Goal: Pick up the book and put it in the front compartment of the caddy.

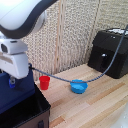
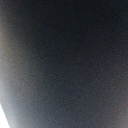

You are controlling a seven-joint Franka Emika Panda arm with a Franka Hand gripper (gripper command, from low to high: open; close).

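Observation:
The book (image 1: 21, 92) is a dark navy slab standing upright at the exterior view's left, its lower part down in the caddy (image 1: 31, 114), a black soft-sided box at the bottom left corner. My gripper (image 1: 11, 81) hangs right at the book's top edge and looks shut on it, with one blue fingertip (image 1: 11, 83) showing against the cover. The divider and compartments of the caddy are hidden behind the book and the arm. In the wrist view the book's dark navy cover (image 2: 65, 60) fills nearly the whole picture, with a pale sliver at one corner.
A small red cup (image 1: 44, 82) stands on the wooden table just beyond the caddy. A blue bowl (image 1: 79, 87) lies mid-table. A black boxy machine (image 1: 110, 59) sits at the exterior view's right, and a grey cable (image 1: 102, 74) runs from my gripper over the bowl.

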